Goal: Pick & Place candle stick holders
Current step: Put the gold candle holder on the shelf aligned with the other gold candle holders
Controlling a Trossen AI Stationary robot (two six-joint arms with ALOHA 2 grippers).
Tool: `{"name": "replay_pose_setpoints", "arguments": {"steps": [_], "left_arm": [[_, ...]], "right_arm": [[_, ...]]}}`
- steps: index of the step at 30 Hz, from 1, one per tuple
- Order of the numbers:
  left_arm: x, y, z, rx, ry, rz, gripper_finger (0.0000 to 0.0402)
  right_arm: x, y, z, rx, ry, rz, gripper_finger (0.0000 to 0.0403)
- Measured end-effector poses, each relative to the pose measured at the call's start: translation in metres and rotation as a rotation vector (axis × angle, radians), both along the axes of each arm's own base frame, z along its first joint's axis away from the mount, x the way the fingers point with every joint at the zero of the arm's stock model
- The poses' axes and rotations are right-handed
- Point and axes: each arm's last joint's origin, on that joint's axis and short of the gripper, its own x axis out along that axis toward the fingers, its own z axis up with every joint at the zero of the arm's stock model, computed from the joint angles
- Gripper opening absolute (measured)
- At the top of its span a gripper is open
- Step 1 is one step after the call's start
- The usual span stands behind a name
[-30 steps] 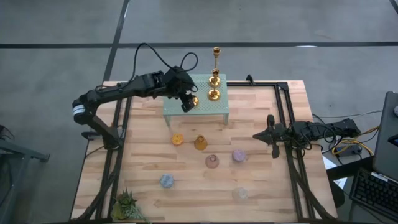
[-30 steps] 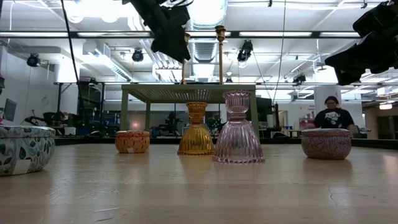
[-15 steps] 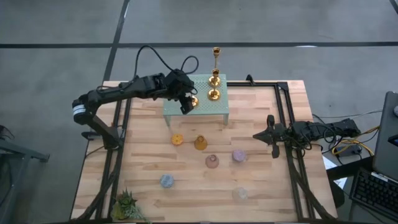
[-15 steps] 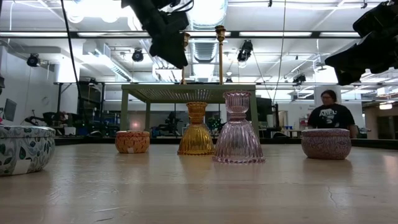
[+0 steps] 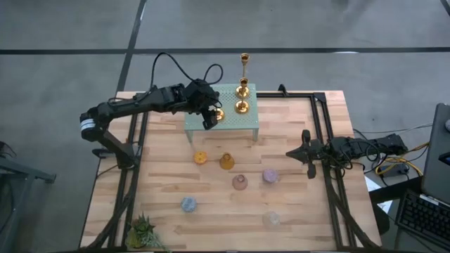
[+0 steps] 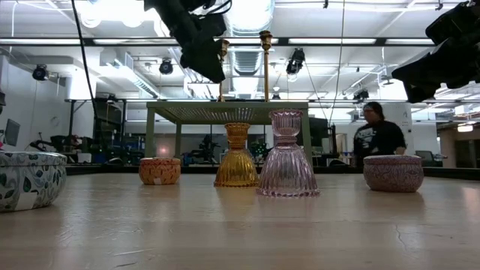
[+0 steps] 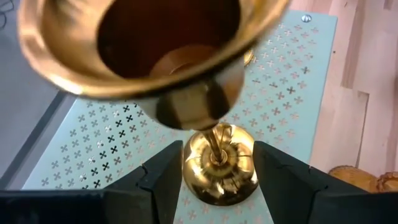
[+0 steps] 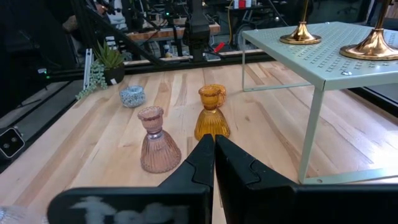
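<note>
Mint-green perforated stand [image 5: 235,121] on table [image 5: 295,211]; spiky plant [image 5: 143,230] at corner.

Worktop [image 5: 309,218]: perforated stand [image 5: 242,125] at the far middle. On the stand: three candlesticks, one [image 5: 219,114] at its left part with the left end effector [image 5: 209,121] straddling its stem, two [image 5: 242,107] [image 5: 243,88] at its right part, one behind the other. Nearer than the stand, a staggered row left to right: squat holder [image 5: 200,157], footed holder [image 5: 226,161], footed holder [image 5: 240,183], squat holder [image 5: 269,175]. Nearer still: squat holder [image 5: 188,204] to the left, glass holder [image 5: 271,218] to the right. Plant [image 5: 143,230] at the near left corner. Right end effector [image 5: 294,153] over the right side, well apart from the holders.
</note>
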Motion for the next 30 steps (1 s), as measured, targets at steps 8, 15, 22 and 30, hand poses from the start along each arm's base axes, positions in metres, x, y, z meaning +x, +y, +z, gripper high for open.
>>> {"name": "replay_pose_setpoints", "arguments": {"steps": [8, 15, 22, 30], "left_arm": [[-0.013, -0.005, -0.009, 0.055, -0.062, -0.018, 0.0197], [-0.036, -0.014, -0.013, 0.124, -0.201, -0.027, 0.0197], [-0.057, -0.022, -0.029, 0.165, -0.339, -0.021, 0.0197], [-0.064, -0.024, -0.052, 0.143, -0.436, 0.012, 0.0197]], "right_arm": [[0.000, 0.000, 0.000, 0.000, 0.000, 0.000, 0.0008], [0.000, 0.000, 0.000, 0.000, 0.000, 0.000, 0.0008], [0.000, 0.000, 0.000, 0.000, 0.000, 0.000, 0.0008], [0.000, 0.000, 0.000, 0.000, 0.000, 0.000, 0.0008]]}}
